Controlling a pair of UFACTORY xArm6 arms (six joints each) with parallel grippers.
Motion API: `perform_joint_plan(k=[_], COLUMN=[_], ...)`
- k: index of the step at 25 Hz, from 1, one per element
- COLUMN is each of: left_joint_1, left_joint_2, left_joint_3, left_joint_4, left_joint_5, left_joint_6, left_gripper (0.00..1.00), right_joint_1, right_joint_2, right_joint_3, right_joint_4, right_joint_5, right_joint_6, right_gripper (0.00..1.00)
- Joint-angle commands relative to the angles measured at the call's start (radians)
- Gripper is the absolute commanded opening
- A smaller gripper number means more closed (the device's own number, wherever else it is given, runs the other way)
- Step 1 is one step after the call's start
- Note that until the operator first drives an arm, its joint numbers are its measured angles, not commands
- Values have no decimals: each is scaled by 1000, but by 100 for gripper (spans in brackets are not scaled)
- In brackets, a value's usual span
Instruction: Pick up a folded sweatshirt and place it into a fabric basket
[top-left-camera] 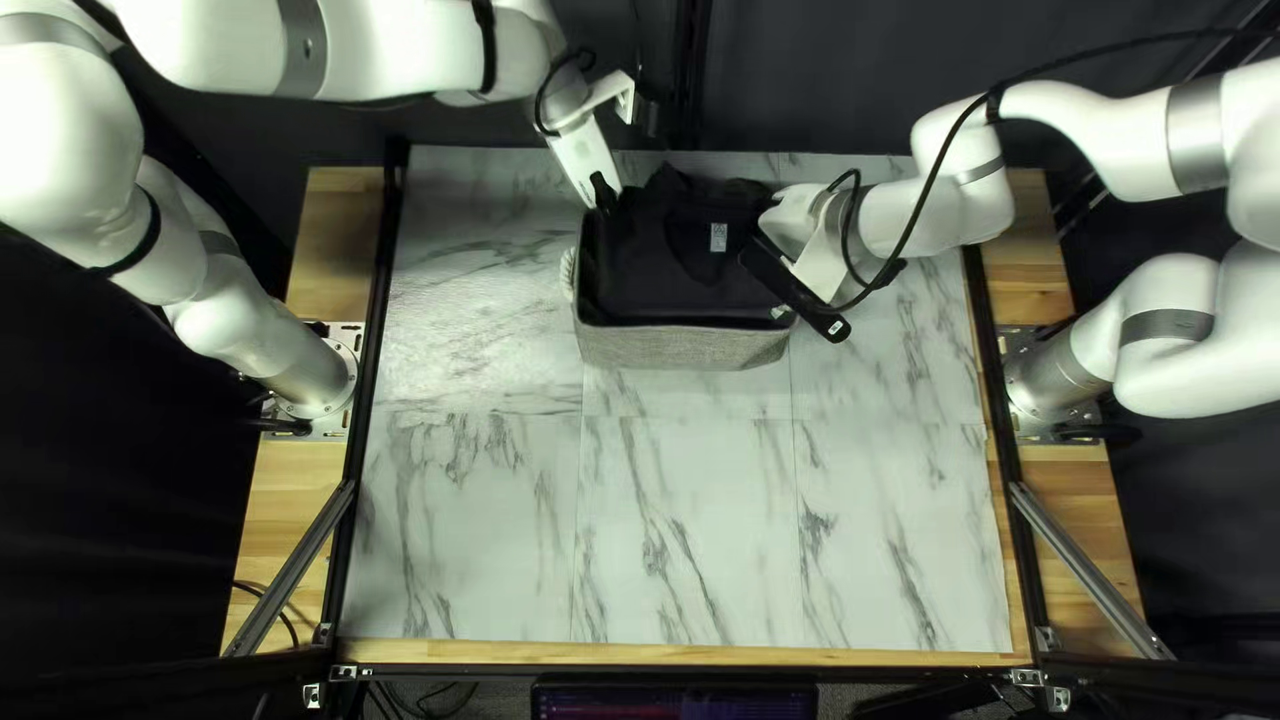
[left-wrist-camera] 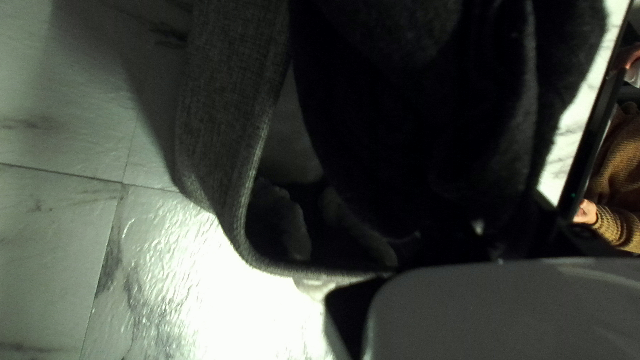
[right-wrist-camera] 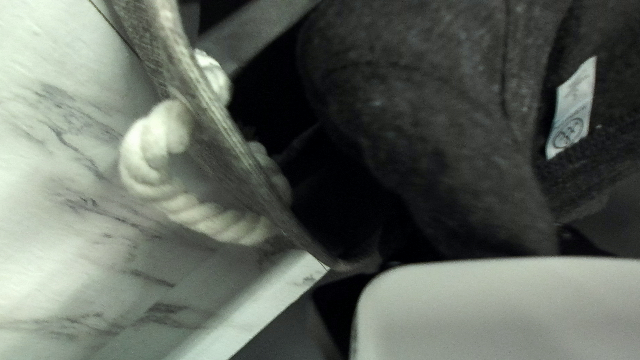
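Basket [top-left-camera: 683, 350] of grey fabric, seemingly part-filled by dark sweatshirt [top-left-camera: 674, 230], flanked by left gripper [top-left-camera: 604, 194] and right gripper [top-left-camera: 798, 218], whether either was open or closed could not be told

The sweatshirt [top-left-camera: 687, 238] is over the basket [top-left-camera: 680, 350] on the table [top-left-camera: 694, 534].

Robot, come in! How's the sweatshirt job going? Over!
Left pincer and right pincer at sweatshirt, grip unclear. Sweatshirt across fabric basket's opening, partly past far rim. Person's hand by table's edge, away from basket.
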Motion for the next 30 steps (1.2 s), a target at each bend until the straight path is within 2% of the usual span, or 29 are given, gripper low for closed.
perform_joint_plan(k=[1, 6, 10, 12, 16, 19, 23, 26, 30], left_joint_1=[2, 4, -4, -16, -23, -10, -19, -26, -67], left_joint_2=[-17, -46, -116, -150, -137, -106, -93, -112, -138], left_joint_3=[17, 36, 74, 85, 54, -14, -63, -40, 44], left_joint_4=[-7, -10, -10, -2, 24, 64, 103, 108, 108], left_joint_5=[1, 4, 11, 16, 21, 65, 100, 90, -17], left_joint_6=[-2, -4, -6, -17, -28, -31, -39, -36, -73], left_gripper=[100, 100, 100, 100, 100, 100, 100, 100, 100], right_joint_1=[22, 35, 43, 61, 78, 80, 93, 109, 150], right_joint_2=[1, -52, -236, -293, -302, -306, -343, -384, -402], right_joint_3=[-9, 18, 95, 106, 103, 98, 97, 108, 105], right_joint_4=[47, 78, 153, 177, 162, 154, 198, 222, 249], right_joint_5=[25, 74, 148, 186, 212, 200, 204, 231, 283], right_joint_6=[-28, -33, -101, -124, -107, -99, -138, -164, -188], right_gripper=[100, 100, 100, 100, 100, 100, 100, 100, 100])
